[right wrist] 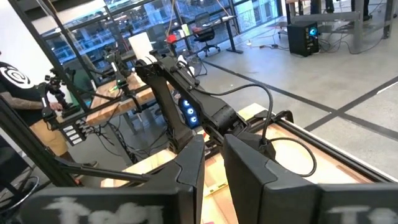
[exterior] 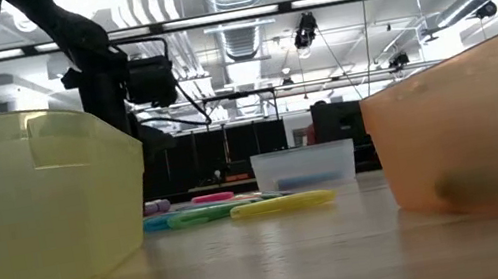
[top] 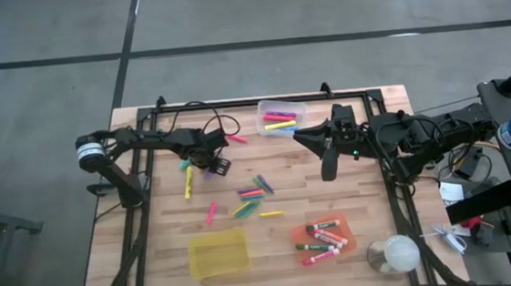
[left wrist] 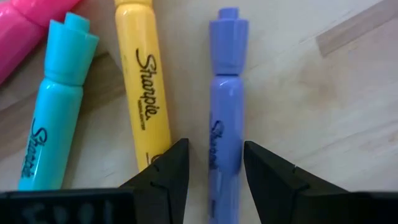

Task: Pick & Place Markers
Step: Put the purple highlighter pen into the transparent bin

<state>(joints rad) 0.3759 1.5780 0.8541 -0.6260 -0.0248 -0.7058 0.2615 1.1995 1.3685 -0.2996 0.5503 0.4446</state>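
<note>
In the left wrist view a purple marker [left wrist: 225, 93] lies flat on the wooden table, beside a yellow marker [left wrist: 144, 81], a light blue one [left wrist: 59, 106] and a pink one [left wrist: 25, 31]. My left gripper [left wrist: 216, 149] points down over the purple marker, open, with one finger on each side of its barrel; I cannot tell whether they touch it. From above it stands at the table's far left [top: 210, 168]. My right gripper [top: 328, 163] hangs high over the table's far right, level, its fingers [right wrist: 213, 140] a narrow gap apart with nothing between them.
More markers lie loose at mid-table [top: 252, 193]. A clear bin [top: 282, 116] with markers stands at the far edge. An orange bin [top: 323, 238] with markers and a yellow bin [top: 218, 254] stand near the front. A clear round container [top: 394, 254] sits at the near right corner.
</note>
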